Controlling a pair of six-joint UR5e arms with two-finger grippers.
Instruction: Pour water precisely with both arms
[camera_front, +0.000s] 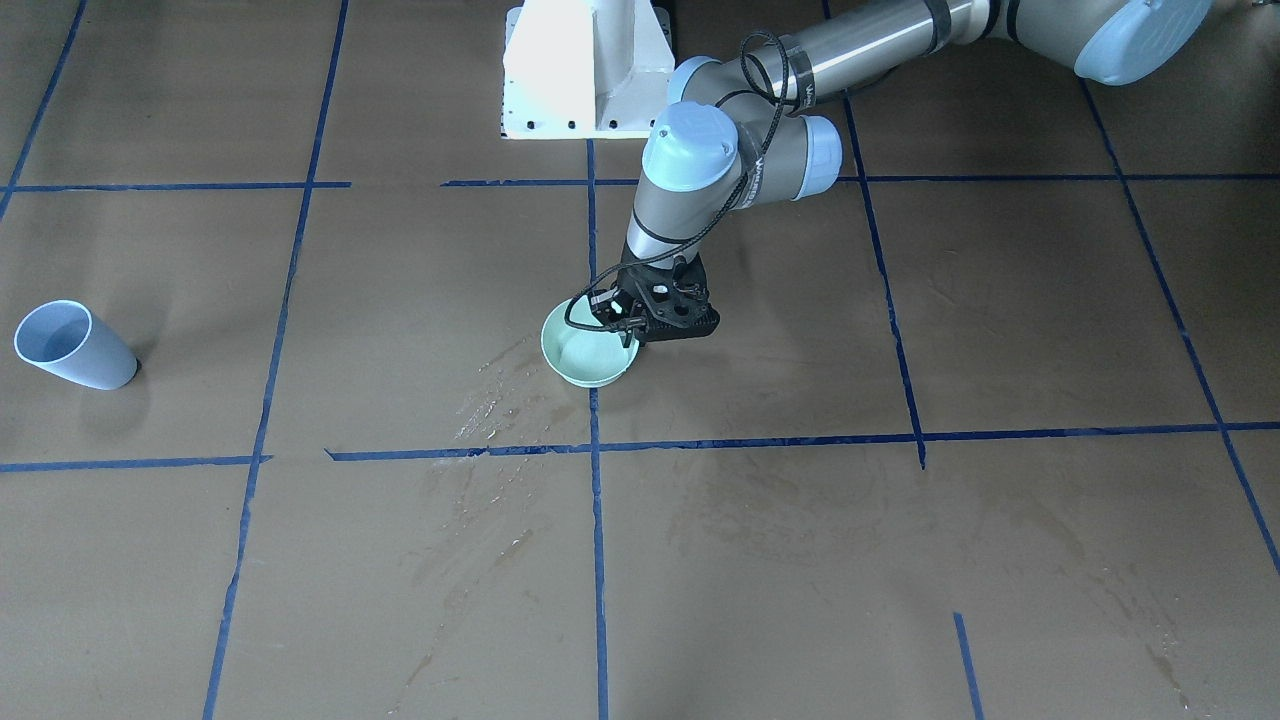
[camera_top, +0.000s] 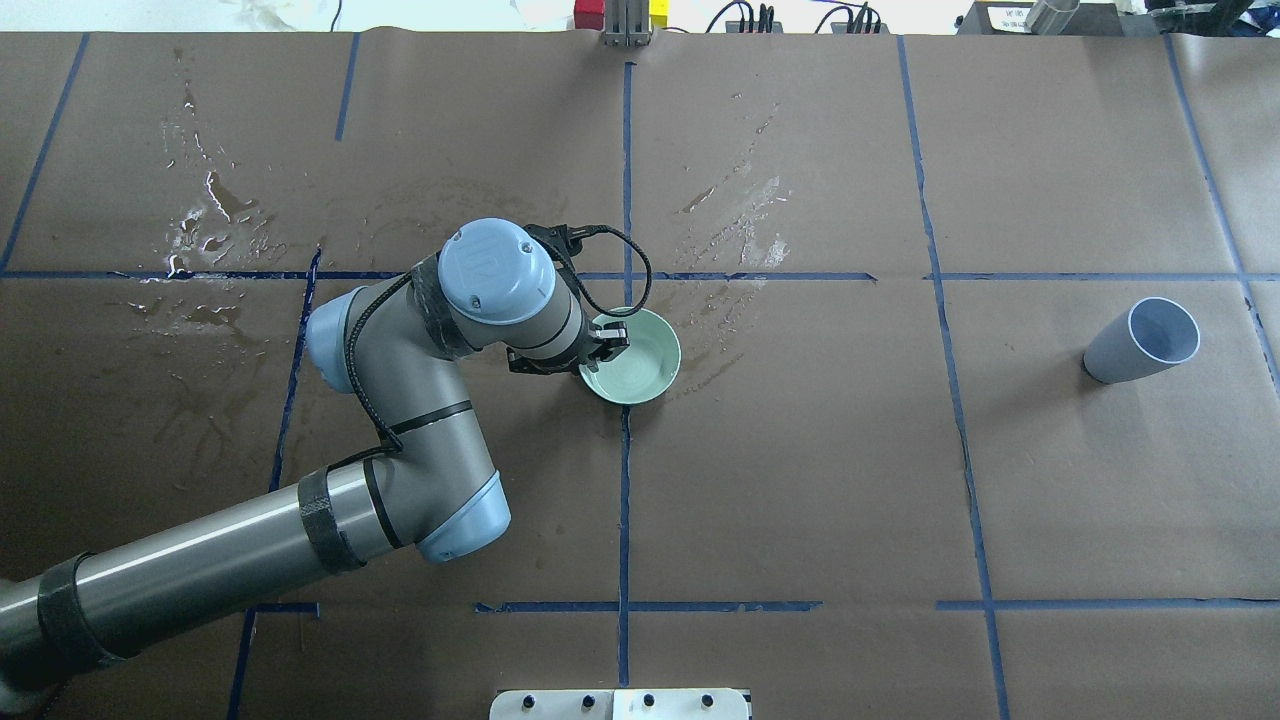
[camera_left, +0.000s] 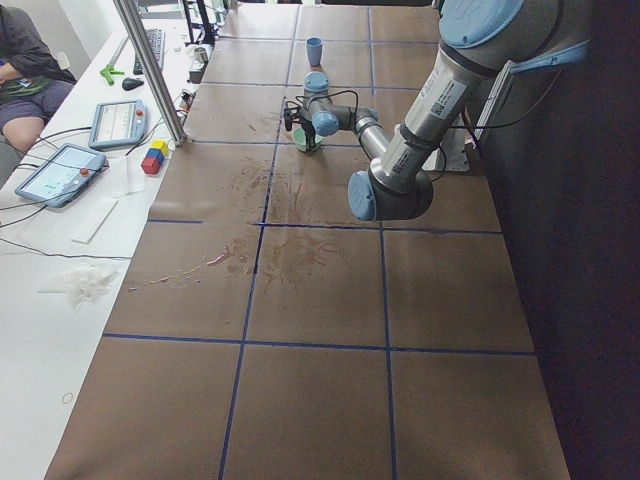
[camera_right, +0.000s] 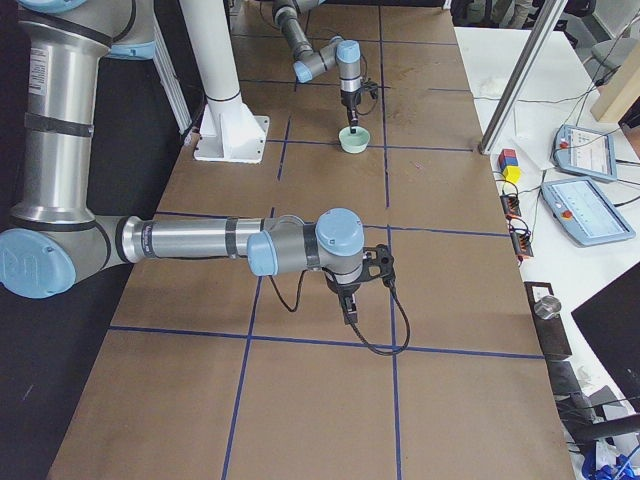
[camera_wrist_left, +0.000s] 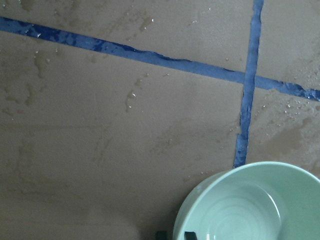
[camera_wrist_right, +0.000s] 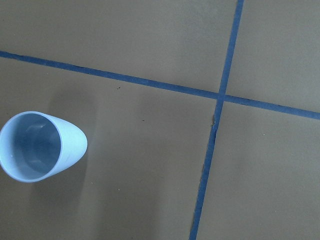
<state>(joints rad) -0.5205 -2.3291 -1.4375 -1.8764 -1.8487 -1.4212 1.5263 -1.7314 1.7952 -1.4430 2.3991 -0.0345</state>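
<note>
Pinching the rim of the mint-green bowl (camera_top: 645, 365) between nearly closed jaws, the left gripper (camera_top: 608, 346) stands beside water (camera_top: 745, 215) streaked across the brown paper (camera_top: 1050, 480), while the right gripper (camera_right: 349, 312) is holding nothing.

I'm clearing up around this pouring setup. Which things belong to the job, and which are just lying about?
Job: left gripper, green bowl, blue cup, right gripper.
Lying about: coloured blocks, tablet, crumpled tissue.
</note>
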